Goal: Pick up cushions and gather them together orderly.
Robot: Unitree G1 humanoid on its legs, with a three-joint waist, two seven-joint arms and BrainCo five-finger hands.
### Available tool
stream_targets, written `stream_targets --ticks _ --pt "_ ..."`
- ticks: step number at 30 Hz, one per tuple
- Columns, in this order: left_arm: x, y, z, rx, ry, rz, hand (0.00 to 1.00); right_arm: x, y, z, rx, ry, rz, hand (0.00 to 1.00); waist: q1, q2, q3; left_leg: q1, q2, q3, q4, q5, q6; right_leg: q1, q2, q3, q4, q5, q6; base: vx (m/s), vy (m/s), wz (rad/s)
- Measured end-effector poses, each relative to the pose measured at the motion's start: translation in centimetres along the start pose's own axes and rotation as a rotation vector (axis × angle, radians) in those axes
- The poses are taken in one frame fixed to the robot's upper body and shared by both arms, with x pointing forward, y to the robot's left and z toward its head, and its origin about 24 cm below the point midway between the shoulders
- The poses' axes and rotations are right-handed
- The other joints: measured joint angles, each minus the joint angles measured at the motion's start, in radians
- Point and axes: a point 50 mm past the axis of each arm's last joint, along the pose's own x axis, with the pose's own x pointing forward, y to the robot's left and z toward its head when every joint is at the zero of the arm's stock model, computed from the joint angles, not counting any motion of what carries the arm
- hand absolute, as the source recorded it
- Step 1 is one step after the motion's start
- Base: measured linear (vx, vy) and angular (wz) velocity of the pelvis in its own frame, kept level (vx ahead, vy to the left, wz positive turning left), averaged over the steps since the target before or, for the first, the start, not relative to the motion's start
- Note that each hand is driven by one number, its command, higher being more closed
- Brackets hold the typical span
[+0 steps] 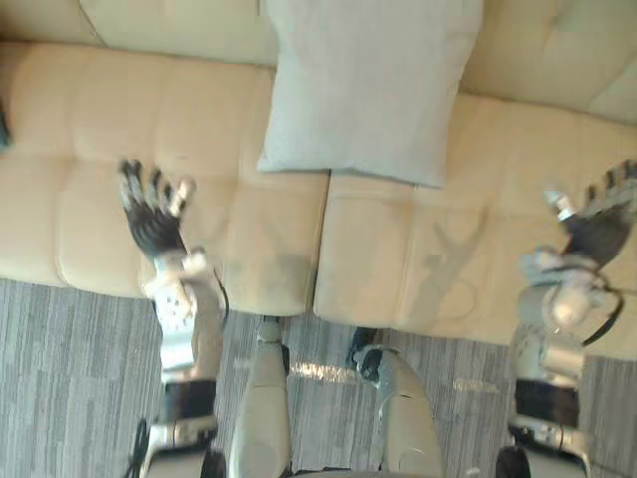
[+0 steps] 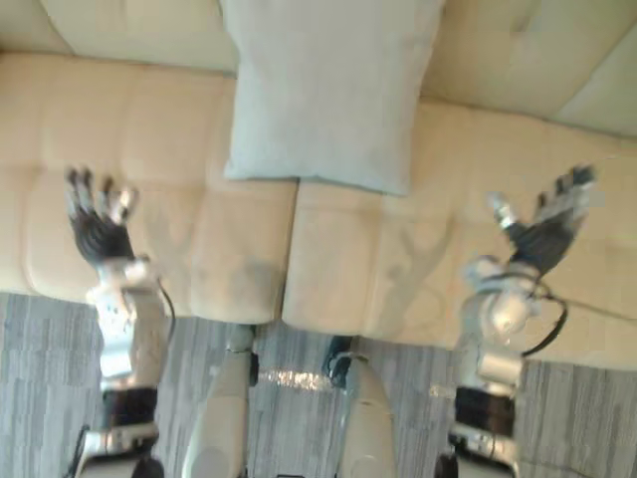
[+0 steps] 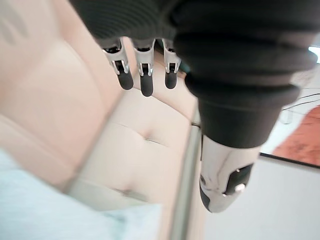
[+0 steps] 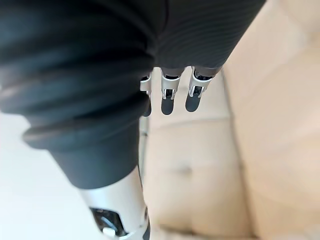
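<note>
Left hand [image 1: 151, 211] splayed; cushion [image 1: 363, 90] top cropped

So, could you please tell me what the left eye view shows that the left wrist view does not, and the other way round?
The left eye view adds the right hand, open above the right seat, and the grey floor in front of the seats. The left wrist view adds a reddish patch on the wall above the sofa's backrest; I cannot tell what it is. Both share the open left hand, the cream sofa and the pale cushion leaning on its backrest.
</note>
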Motion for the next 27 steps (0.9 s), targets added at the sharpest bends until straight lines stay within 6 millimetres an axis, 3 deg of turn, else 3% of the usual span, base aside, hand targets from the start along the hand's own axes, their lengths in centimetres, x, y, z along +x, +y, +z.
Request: stream_targets --ticks 1,2,3,5,7,8,10,13,18,21,25,27 --pt "-1.8 1.7 -2.7 0.043 0.128 0.027 0.0 -1.6 -0.2 -2.0 -0.045 0.091 0.036 0.0 -0.003 0.0 -0.042 0.034 0.002 0.005 -0.002 -0.011 0.002 0.04 0.003 -0.002 -0.02 -0.001 0.001 0.07 -0.011 -0.06" --pt "-2.5 2.2 -3.7 0.061 0.183 0.033 0.0 -2.2 -0.2 -2.9 -0.073 0.132 0.054 0.0 -0.003 0.001 -0.059 0.052 0.003 0.008 -0.005 -0.016 0.003 0.059 0.006 -0.002 -0.031 -0.001 0.002 0.11 -0.023 -0.13" --pt "-4.8 3.8 -6.1 0.119 0.321 0.041 0.0 -4.3 -0.6 -5.3 -0.132 0.247 0.089 0.0 -0.003 -0.004 -0.09 0.116 0.005 0.023 -0.03 -0.02 0.008 0.116 0.011 0.004 -0.055 -0.002 0.005 0.1 -0.018 -0.13" --pt "-6.7 5.1 -7.8 0.168 0.425 0.053 0.0 -6.3 -1.1 -7.4 -0.18 0.361 0.118 0.0 -0.003 -0.008 -0.13 0.154 0.007 0.033 -0.049 -0.023 0.008 0.15 0.013 0.006 -0.077 -0.004 0.008 0.08 -0.006 -0.13" --pt "-9.8 7.4 -10.6 0.267 0.608 0.077 0.0 -10.3 -1.8 -11.1 -0.222 0.575 0.142 0.0 -0.003 -0.007 -0.175 0.228 0.014 0.049 -0.082 -0.029 0.012 0.22 0.024 0.011 -0.119 -0.001 0.012 0.09 -0.002 -0.14" --pt "-10.4 7.8 -11.1 0.28 0.645 0.085 0.0 -11.1 -2.0 -11.7 -0.224 0.62 0.138 0.0 -0.003 -0.007 -0.178 0.245 0.016 0.054 -0.089 -0.03 0.01 0.232 0.026 0.015 -0.127 0.0 0.013 0.07 0.003 -0.15" --pt "-13.3 9.6 -13.3 0.351 0.821 0.122 0.0 -14.9 -2.9 -14.5 -0.254 0.818 0.121 0.0 -0.004 -0.004 -0.211 0.299 0.021 0.072 -0.104 -0.039 0.007 0.286 0.032 0.024 -0.158 0.005 0.019 0.07 0.01 -0.18" --pt "-15.8 10.5 -14.7 0.4 0.964 0.122 0.0 -18.0 -3.7 -16.1 -0.286 0.969 0.111 0.0 -0.005 0.009 -0.246 0.341 0.03 0.094 -0.114 -0.045 0.007 0.335 0.041 0.035 -0.205 0.025 0.025 0.09 0.023 -0.17" --pt "-17.8 11.5 -15.4 0.42 1.059 0.174 0.0 -21.3 -4.4 -17.2 -0.285 1.111 0.087 0.0 -0.009 0.017 -0.281 0.418 0.032 0.111 -0.155 -0.046 0.008 0.412 0.049 0.039 -0.275 0.047 0.037 0.07 0.021 -0.06" --pt "-18.2 11.8 -15.5 0.432 1.082 0.178 0.0 -21.8 -4.2 -17.4 -0.27 1.137 0.078 0.0 -0.008 0.023 -0.289 0.43 0.032 0.113 -0.158 -0.045 0.008 0.445 0.058 0.04 -0.307 0.064 0.04 0.03 0.007 0.01" --pt "-16.5 10.4 -15.9 0.437 1.053 0.122 0.0 -21.9 -3.3 -17.9 -0.264 1.165 0.103 0.0 -0.008 0.029 -0.268 0.365 0.034 0.107 -0.077 -0.045 0.008 0.442 0.06 0.004 -0.303 0.071 0.037 -0.07 0.005 0.25" --pt "-15.8 9.5 -15.9 0.451 1.03 0.076 0.0 -21.3 -2.8 -18.0 -0.26 1.156 0.112 0.0 -0.003 0.037 -0.264 0.323 0.046 0.098 -0.068 -0.043 -0.003 0.389 0.056 -0.003 -0.283 0.08 0.008 -0.17 0.01 0.09"
